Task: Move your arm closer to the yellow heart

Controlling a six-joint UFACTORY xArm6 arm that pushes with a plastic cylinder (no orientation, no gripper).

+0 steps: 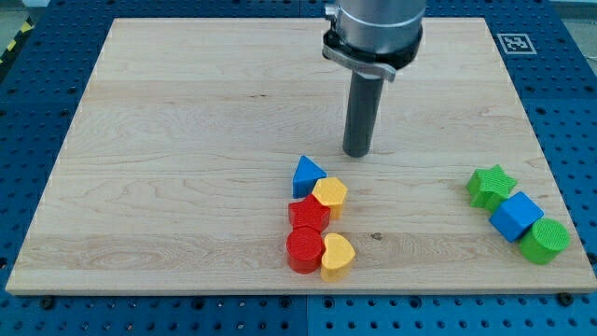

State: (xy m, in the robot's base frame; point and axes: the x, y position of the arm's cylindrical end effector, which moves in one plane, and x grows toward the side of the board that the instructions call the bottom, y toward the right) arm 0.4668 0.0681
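The yellow heart (338, 257) lies near the view's bottom, touching a red cylinder (302, 250) on its left. Above them sit a red star-like block (308, 215), a yellow hexagon-like block (330, 195) and a blue triangle (307, 175), all bunched together. My tip (357, 152) rests on the board above and slightly to the right of this cluster, close to the blue triangle and yellow hexagon, and well above the yellow heart.
At the view's right stand a green star (491, 185), a blue cube (516, 216) and a green cylinder (545, 241) in a diagonal row. The wooden board (168, 168) lies on a blue perforated table, with a marker tag (515, 43) at its top right corner.
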